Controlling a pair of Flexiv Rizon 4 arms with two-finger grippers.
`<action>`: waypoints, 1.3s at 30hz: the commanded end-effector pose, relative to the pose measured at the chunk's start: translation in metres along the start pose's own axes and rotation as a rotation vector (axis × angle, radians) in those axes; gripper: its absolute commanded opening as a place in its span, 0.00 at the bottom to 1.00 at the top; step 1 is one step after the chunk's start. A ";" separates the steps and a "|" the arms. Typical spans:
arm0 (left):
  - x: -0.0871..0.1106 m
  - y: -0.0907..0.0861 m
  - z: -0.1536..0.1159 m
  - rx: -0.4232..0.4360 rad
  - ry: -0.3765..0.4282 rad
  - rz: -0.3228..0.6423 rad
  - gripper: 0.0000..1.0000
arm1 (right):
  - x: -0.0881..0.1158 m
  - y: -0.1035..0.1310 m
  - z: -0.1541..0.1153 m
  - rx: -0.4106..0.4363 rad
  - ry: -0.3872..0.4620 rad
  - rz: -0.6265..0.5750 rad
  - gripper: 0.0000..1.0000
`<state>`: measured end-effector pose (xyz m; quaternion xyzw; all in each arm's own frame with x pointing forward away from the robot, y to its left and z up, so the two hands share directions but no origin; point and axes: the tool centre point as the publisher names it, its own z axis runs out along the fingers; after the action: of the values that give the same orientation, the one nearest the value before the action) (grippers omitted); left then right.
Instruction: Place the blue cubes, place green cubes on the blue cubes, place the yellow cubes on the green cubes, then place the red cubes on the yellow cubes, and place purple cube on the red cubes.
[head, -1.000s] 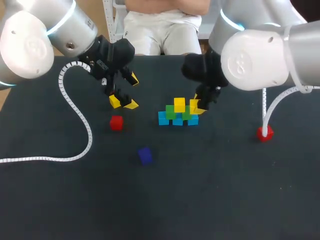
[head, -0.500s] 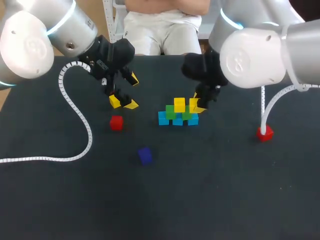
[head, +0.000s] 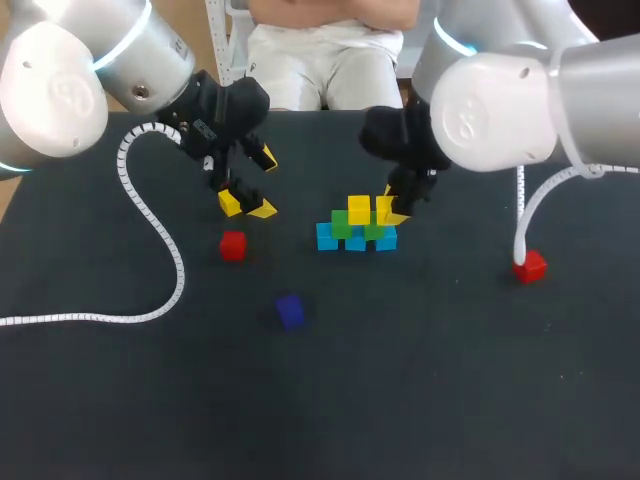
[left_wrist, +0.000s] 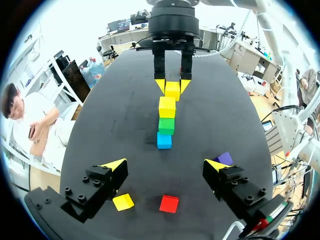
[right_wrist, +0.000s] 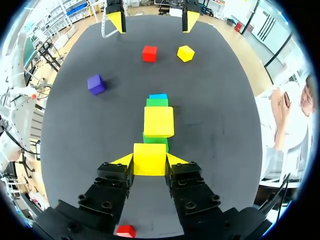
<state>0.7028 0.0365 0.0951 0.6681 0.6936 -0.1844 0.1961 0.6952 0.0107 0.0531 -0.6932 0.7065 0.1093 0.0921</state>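
Observation:
A row of blue cubes lies mid-table, with green cubes on it and one yellow cube on the green. My right gripper is shut on a second yellow cube, level with the first one and over the right-hand green cube. My left gripper hangs open to the left, above a loose yellow cube. A red cube lies just in front of that yellow cube. A purple cube lies nearer the front, and another red cube lies far right.
A white coiled cable snakes over the table's left part. Another white cable drops from my right arm beside the far-right red cube. In the left wrist view, the loose yellow cube and red cube lie under the open fingers.
My right gripper with its yellow cube has edged slightly left toward the stack. The left arm and the loose cubes have not moved.

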 end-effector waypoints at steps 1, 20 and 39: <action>0.000 0.001 0.000 0.002 0.003 0.000 1.00 | 0.000 -0.004 0.002 -0.008 -0.001 -0.004 0.01; 0.000 0.001 0.000 0.002 0.003 0.000 1.00 | -0.002 -0.010 0.003 -0.001 -0.002 -0.011 0.03; 0.000 0.001 0.000 0.002 0.003 0.000 1.00 | -0.007 -0.014 0.009 -0.010 0.003 -0.024 0.03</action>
<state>0.7028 0.0365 0.0951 0.6681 0.6936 -0.1844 0.1961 0.7069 0.0190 0.0463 -0.7018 0.6982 0.1088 0.0906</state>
